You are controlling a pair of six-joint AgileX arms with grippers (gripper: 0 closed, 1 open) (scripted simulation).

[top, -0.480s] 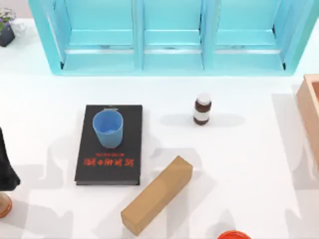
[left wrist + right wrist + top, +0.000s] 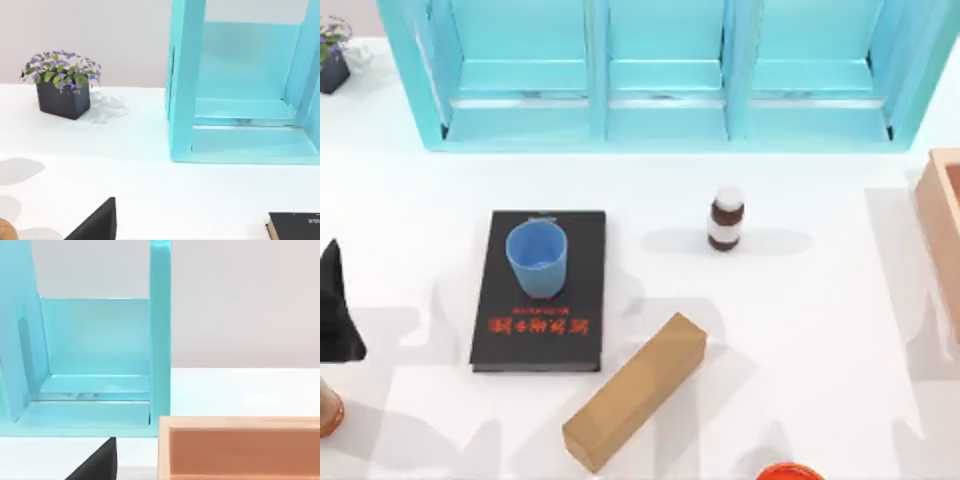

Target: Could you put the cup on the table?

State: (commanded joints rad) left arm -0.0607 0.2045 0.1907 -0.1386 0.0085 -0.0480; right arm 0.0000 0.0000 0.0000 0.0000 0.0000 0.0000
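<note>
Cup (image 2: 536,258) upright on black book (image 2: 539,330), w/ open mouth up & apparently empty, so not yet on bare desk (image 2: 800,300). Left gripper (image 2: 334,305) at desk's left edge, well apart from cup, prob. lining up approach; can't tell jaw state, nothing held as far as visible.

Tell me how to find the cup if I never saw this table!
Start at the big turquoise shelf along the far edge of the white table. In front of its left part lies a black book with red letters. The cup stands on that book: small, light blue, open-topped, no handle, unlike the brown bottle with its white cap.
</note>
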